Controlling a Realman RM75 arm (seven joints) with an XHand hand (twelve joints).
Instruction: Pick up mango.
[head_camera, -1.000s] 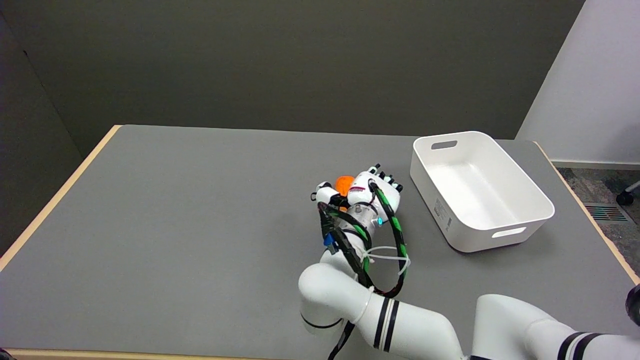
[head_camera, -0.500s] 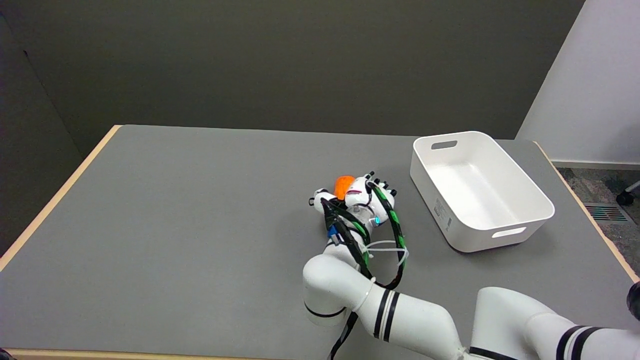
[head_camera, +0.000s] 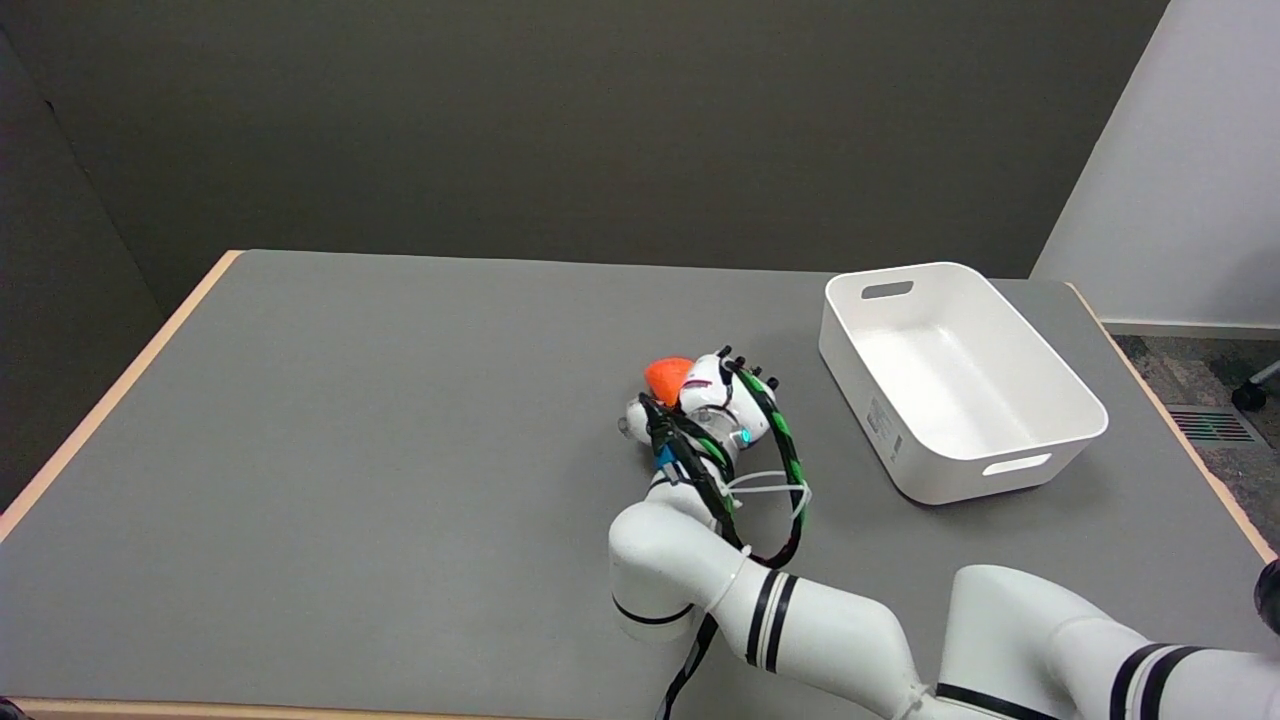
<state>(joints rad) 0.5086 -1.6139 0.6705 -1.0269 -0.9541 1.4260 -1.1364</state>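
Observation:
The mango (head_camera: 665, 378) is orange and shows only its upper left part, in the middle of the grey table (head_camera: 350, 430). My right hand (head_camera: 712, 402) covers the rest of it from the right and above, fingers wrapped around the fruit. The hand's back and its black and green cables face the camera. Whether the mango still touches the table is hidden by the hand and wrist.
A white rectangular bin (head_camera: 955, 380) with cut-out handles stands to the right of the hand, a short gap away. My right arm (head_camera: 800, 630) crosses the lower right of the table. The table's wooden edge (head_camera: 110, 395) runs along the left side.
The hand has drawn slightly left and toward the near side with its fingers curling in tighter, and the mango has moved with it, now showing further left of the hand.

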